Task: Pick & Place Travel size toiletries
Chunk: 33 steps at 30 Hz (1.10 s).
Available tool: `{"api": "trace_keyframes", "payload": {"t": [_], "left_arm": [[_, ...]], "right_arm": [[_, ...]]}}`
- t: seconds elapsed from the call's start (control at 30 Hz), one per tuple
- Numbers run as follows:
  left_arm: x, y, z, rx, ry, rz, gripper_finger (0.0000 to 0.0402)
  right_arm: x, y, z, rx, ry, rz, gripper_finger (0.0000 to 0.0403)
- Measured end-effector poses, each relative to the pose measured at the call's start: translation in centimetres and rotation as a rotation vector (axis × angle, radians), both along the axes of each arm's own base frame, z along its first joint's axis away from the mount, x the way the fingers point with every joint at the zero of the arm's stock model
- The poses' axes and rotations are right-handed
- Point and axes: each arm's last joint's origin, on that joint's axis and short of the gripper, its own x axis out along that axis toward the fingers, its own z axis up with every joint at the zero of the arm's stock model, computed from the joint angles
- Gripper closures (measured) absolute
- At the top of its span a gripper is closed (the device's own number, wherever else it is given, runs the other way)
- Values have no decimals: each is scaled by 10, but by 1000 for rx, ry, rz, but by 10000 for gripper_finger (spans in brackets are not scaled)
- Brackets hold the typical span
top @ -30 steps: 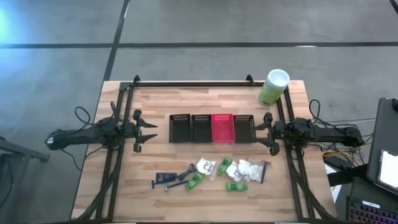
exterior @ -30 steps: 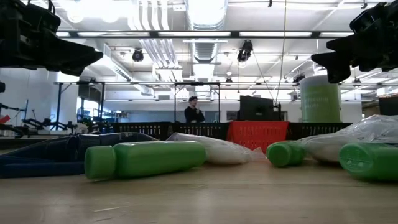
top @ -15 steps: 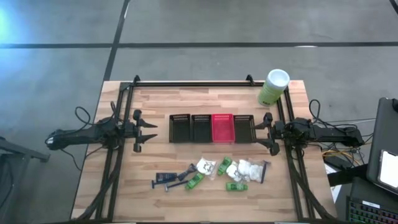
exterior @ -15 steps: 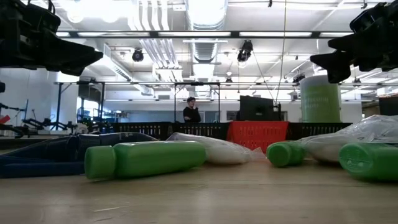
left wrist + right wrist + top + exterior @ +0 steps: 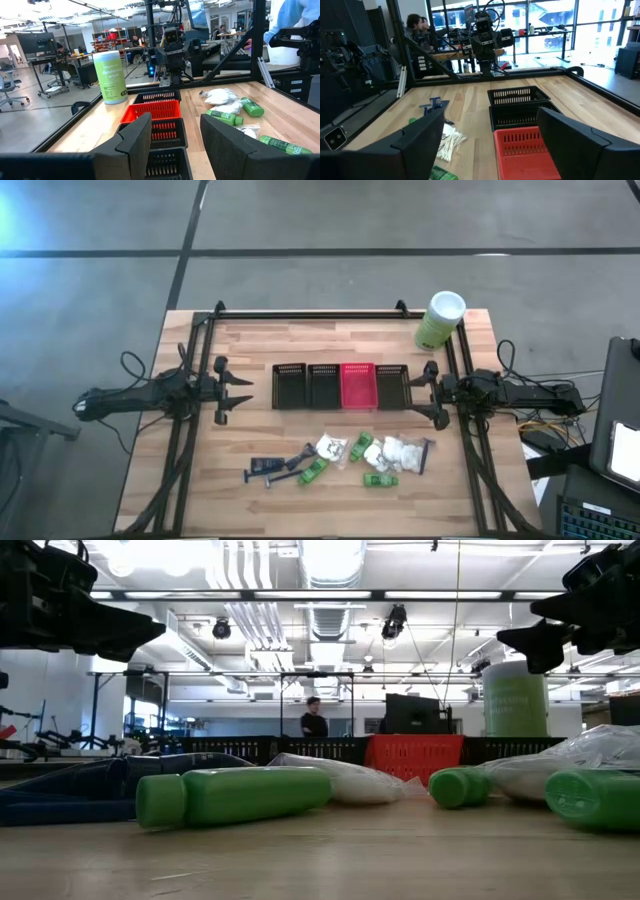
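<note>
The travel size toiletries lie loose on the wooden table toward its near edge: green bottles [image 5: 313, 470] [image 5: 379, 479] [image 5: 235, 795] on their sides, white crinkly packets [image 5: 400, 452] [image 5: 218, 95], and dark razor-like sticks [image 5: 265, 467]. My left gripper [image 5: 245, 391] [image 5: 175, 140] hovers level at the table's left side, open, its fingers pointing toward the baskets. At the right side my right gripper [image 5: 427, 393] [image 5: 490, 130] hovers level and open, facing the left one. Neither touches anything.
A row of small mesh baskets, black [image 5: 290, 385] [image 5: 325, 385] [image 5: 393, 385] and one red [image 5: 358, 387], stands mid-table between the grippers. A tall pale-green canister [image 5: 440, 320] stands at the far right corner. A black frame [image 5: 310, 315] rims the table. People show in the room behind [image 5: 314, 718].
My right gripper has opened wider while staying in place. Nothing on the table has moved.
</note>
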Motion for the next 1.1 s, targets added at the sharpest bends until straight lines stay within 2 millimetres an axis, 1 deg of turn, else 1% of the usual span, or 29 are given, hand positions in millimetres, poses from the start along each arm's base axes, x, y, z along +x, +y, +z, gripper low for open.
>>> {"api": "trace_keyframes", "payload": {"t": [0.37, 0.57, 0.73, 1.1], "left_arm": [[0, 0, 0, 0, 0, 0, 225], [0, 0, 0, 0, 0, 0, 225], [0, 0, 0, 0, 0, 0, 225], [0, 0, 0, 0, -1, 0, 225]], "right_arm": [[0, 0, 0, -1, 0, 0, 50], [0, 0, 0, -1, 0, 0, 42], [0, 0, 0, -1, 0, 0, 50], [0, 0, 0, -1, 0, 0, 83]]}}
